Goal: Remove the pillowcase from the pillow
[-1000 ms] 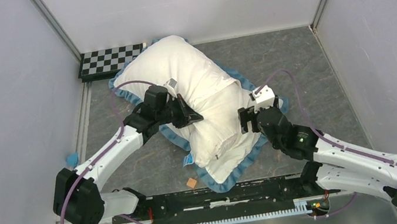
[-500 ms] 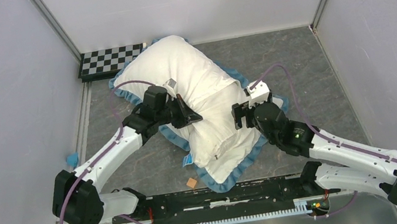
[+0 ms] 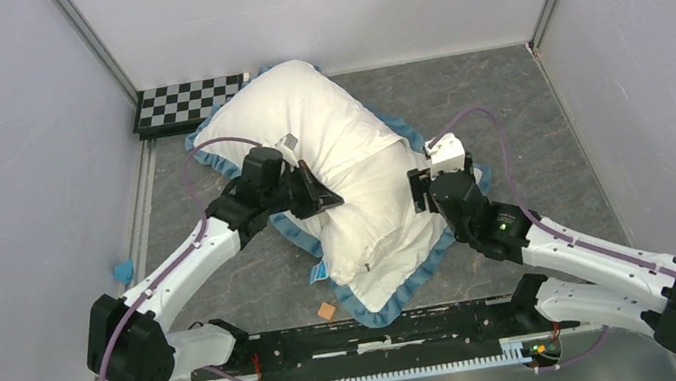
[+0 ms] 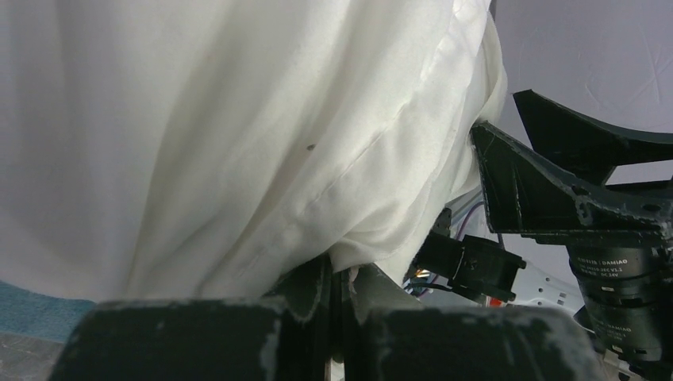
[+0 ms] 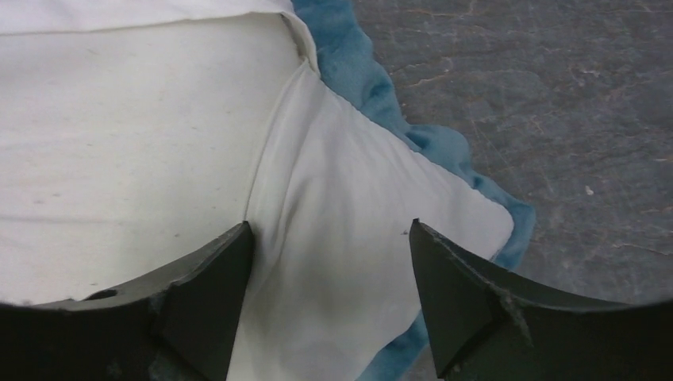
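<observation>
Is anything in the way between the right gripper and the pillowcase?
Nothing visible is. The right gripper is open, and the white cloth of the pillowcase lies directly in front of it, uncovered.

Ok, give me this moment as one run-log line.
left jaws: shut on thin white blue-trimmed pillowcase | right jaws: open over it | plump off-white pillow: partly out | status: case not yet off

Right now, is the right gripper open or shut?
Open: the right gripper is spread wide over the pillowcase, nothing between its fingers.
</observation>
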`<state>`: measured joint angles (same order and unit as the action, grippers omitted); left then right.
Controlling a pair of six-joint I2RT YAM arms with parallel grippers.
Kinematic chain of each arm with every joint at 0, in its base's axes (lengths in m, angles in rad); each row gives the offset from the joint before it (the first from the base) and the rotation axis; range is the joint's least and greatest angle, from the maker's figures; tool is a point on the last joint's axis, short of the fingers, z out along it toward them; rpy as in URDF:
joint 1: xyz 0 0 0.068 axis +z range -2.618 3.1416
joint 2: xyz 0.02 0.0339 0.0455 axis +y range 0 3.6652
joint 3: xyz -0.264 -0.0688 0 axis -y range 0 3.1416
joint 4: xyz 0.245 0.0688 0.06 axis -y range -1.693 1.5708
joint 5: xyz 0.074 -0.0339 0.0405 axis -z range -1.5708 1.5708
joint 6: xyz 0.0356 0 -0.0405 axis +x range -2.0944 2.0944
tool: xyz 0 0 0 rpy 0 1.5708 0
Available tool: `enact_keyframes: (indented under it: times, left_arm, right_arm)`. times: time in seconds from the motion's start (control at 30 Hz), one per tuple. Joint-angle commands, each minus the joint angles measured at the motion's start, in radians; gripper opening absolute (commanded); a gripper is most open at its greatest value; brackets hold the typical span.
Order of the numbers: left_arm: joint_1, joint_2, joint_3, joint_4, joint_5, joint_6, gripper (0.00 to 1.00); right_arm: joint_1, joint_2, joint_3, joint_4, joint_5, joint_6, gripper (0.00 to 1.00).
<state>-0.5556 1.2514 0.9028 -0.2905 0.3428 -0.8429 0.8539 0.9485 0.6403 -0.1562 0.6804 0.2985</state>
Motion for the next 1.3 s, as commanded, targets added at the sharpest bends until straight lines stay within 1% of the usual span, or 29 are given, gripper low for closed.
enact_keyframes:
  times: [0.0,0.03,0.1,0.17,0.2,0.27,0.3,0.43,0.53,0.63,0.77,0.97,1.1,1.2,1.27]
  left_arm:
    - [0.019,-0.046,0.009,-0.001,-0.06,0.045,0.02]
    - [0.018,-0.051,0.01,-0.006,-0.067,0.045,0.02]
    - [0.019,-0.059,0.012,-0.015,-0.085,0.045,0.02]
    - [0.019,-0.072,0.014,-0.024,-0.104,0.043,0.02]
    - [0.02,-0.078,0.018,-0.033,-0.115,0.039,0.02]
    - [0.022,-0.091,0.027,-0.055,-0.145,0.04,0.02]
    - [0.023,-0.1,0.032,-0.071,-0.168,0.04,0.02]
    - [0.041,-0.144,0.042,-0.123,-0.244,0.023,0.02]
    - [0.071,-0.189,0.038,-0.152,-0.269,0.009,0.02]
    - [0.093,-0.24,0.027,-0.157,-0.276,0.008,0.02]
    - [0.1,-0.273,0.032,-0.141,-0.225,0.033,0.02]
    - [0.1,-0.241,0.051,-0.131,-0.118,0.087,0.02]
    - [0.1,-0.23,0.033,-0.092,-0.058,0.116,0.02]
    - [0.1,-0.231,0.012,-0.065,-0.041,0.123,0.02]
    - [0.1,-0.229,-0.006,-0.049,-0.035,0.122,0.02]
  right_arm:
    - [-0.031,-0.024,-0.033,-0.076,0.113,-0.01,0.68]
    - [-0.042,-0.038,-0.045,-0.084,0.123,-0.011,0.61]
    - [-0.069,-0.066,-0.077,-0.092,0.118,-0.012,0.42]
    - [-0.107,-0.091,-0.109,-0.093,0.085,0.0,0.07]
    - [-0.141,-0.103,-0.12,-0.095,0.04,0.008,0.0]
    - [-0.217,-0.122,-0.15,-0.085,-0.061,0.017,0.0]
    - [-0.241,-0.132,-0.162,-0.075,-0.084,0.02,0.0]
    - [-0.317,-0.156,-0.2,-0.065,-0.093,0.039,0.0]
    - [-0.396,-0.162,-0.235,-0.035,-0.126,0.046,0.0]
    - [-0.474,-0.145,-0.277,0.026,-0.26,0.056,0.0]
    - [-0.536,-0.08,-0.313,0.107,-0.423,0.088,0.0]
    - [-0.593,0.006,-0.309,0.247,-0.635,0.092,0.0]
    - [-0.604,0.075,-0.263,0.276,-0.71,0.068,0.0]
    - [-0.61,0.109,-0.234,0.278,-0.729,0.054,0.0]
    - [-0.616,0.123,-0.221,0.301,-0.794,0.034,0.0]
